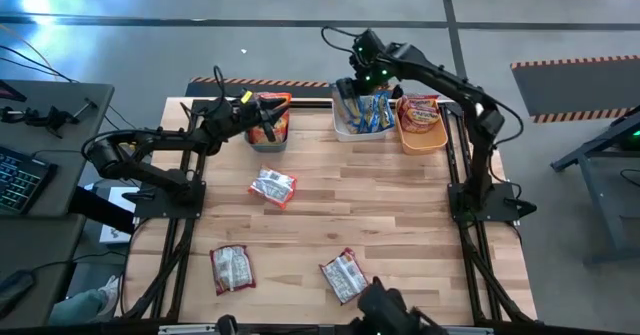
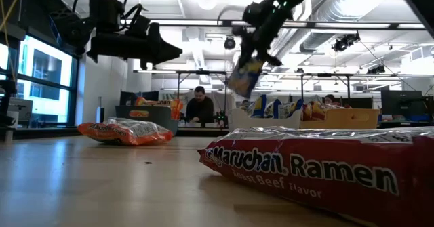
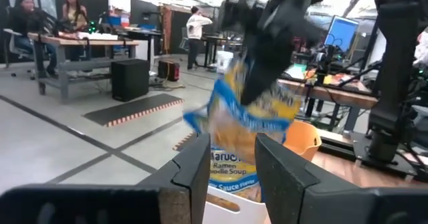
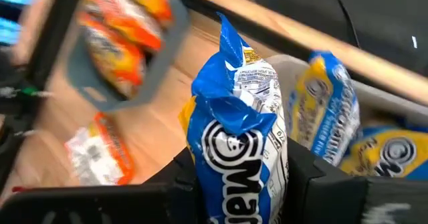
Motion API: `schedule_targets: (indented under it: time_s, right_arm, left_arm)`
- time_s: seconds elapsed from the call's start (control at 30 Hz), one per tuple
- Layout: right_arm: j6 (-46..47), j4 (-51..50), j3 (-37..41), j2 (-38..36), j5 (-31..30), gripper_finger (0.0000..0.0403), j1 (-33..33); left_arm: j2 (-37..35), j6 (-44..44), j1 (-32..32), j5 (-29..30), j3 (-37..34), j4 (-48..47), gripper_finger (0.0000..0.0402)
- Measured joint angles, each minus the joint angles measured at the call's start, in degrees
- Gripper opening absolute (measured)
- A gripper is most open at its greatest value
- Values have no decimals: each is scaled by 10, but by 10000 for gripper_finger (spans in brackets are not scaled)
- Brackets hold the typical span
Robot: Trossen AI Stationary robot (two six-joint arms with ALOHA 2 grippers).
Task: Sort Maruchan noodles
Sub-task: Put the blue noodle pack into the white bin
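The Maruchan noodles are being sorted by colour, and one blue packet [image 4: 242, 150] is hanging pinched between the fingers of the right hand [image 1: 362, 79], just above the white bin [image 1: 345, 127] that is already holding other blue packets [image 4: 329, 110]. The packet is dangling by one crumpled end, so it is likely to swing and could catch the bin's rim or drop onto the worktop [image 1: 400, 225] beside it if released too soon. The left hand [image 1: 262, 115] is hovering over the teal bin [image 1: 272, 145] with its fingers parted and holding nothing. Both hands are working close together, so a brush between them seems possible. Three packets are lying on the worktop, unsorted.
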State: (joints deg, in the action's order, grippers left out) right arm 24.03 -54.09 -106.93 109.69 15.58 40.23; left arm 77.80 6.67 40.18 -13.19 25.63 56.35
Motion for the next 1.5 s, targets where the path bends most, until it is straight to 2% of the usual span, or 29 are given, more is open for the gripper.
schedule_targets:
  time_s: [0.4,0.97,1.07,1.33,1.5]
  right_arm:
    - [70,-23,-3,56,-1,94,22]
    - [87,-11,-2,105,-7,98,17]
    - [68,-8,-2,105,-27,118,11]
    - [66,-9,-2,105,-46,210,5]
    - [48,-18,-32,105,-44,223,5]
  left_arm:
    - [0,-14,-1,4,12,5,101]
    - [0,-8,-1,2,12,2,101]
    - [0,-7,-1,2,12,2,101]
    - [0,-6,-1,2,12,0,101]
    - [0,6,-1,-2,12,0,101]
